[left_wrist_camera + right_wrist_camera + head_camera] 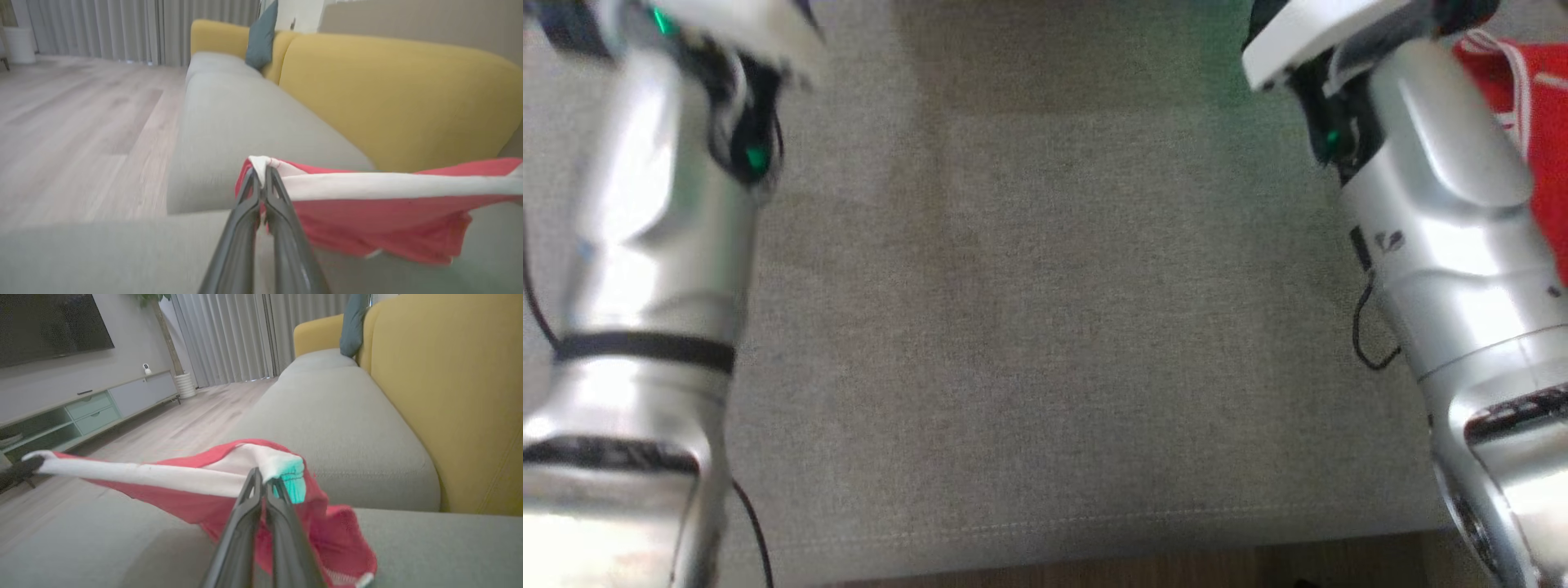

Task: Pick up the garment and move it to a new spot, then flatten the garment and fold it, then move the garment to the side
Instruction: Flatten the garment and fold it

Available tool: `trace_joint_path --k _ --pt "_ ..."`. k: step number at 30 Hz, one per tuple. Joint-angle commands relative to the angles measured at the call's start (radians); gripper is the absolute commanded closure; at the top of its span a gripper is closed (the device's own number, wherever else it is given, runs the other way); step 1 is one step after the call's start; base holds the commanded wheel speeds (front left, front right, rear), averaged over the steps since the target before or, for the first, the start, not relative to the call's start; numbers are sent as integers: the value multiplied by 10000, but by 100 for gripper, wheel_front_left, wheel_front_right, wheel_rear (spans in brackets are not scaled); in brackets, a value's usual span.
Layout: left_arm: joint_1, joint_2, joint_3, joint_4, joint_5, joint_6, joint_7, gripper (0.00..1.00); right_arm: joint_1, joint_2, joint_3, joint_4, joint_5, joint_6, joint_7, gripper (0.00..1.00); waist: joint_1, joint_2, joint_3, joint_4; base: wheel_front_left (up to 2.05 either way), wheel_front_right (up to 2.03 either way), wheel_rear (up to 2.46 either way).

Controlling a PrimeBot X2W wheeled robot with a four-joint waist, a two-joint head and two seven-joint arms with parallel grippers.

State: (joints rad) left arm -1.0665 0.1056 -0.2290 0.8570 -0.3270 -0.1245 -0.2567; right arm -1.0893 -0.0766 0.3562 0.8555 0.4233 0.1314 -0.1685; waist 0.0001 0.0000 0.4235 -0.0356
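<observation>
Left end effector (263,169): closed tight on one end of the white band (392,185) of the garment (380,216). Right end effector (263,482): likewise clamped on the other end of that band.

The band is drawn almost straight between the two grips, and the red cloth is left to hang beneath it. The garment is held above the grey sofa seat (245,118), in front of the yellow backrest (388,90). Whether the lowest hem is touching the seat cannot be told.

In the head view a strip of another red garment is seen at the upper right, past the right forearm (1445,212). Bare seat is seen between the arms.

The two-point hold along one edge is judged to be chosen so that the cloth is opened by its own weight and can be laid down spread out, not bunched.

Step judged: the move to a new spot. Flattening and folding are not yet done.
</observation>
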Motion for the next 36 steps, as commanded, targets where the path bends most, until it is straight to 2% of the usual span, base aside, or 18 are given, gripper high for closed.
trace_joint_path --k 1,7,14,20,26,36 --pt "-155 344 284 -256 -23 -40 -49 100 77 227 117 -250 98 -7 -151 100 -1 0 130 4 0 0 0" --pt "1220 92 582 -127 -219 -56 -50 100 1146 257 722 182 765 -7 -718 100 -1 0 207 35 0 0 0" --pt "3555 49 771 -1415 -218 -59 -50 100 3370 254 889 -976 703 -7 -909 100 -1 0 -378 -16 0 0 0" --pt "5875 279 938 -3067 -284 -60 -50 100 6066 122 442 -2895 650 -7 -825 100 -1 0 -1166 38 0 0 0" --pt "7922 563 1140 -4087 -262 49 -7 100 8751 119 -171 -5174 315 -7 221 100 -1 0 -2030 18 0 0 0" --pt "11132 795 1434 -7276 -584 1015 1526 100 12527 249 -887 -8911 -106 -7 2515 100 -1 0 -2881 5 0 0 0"
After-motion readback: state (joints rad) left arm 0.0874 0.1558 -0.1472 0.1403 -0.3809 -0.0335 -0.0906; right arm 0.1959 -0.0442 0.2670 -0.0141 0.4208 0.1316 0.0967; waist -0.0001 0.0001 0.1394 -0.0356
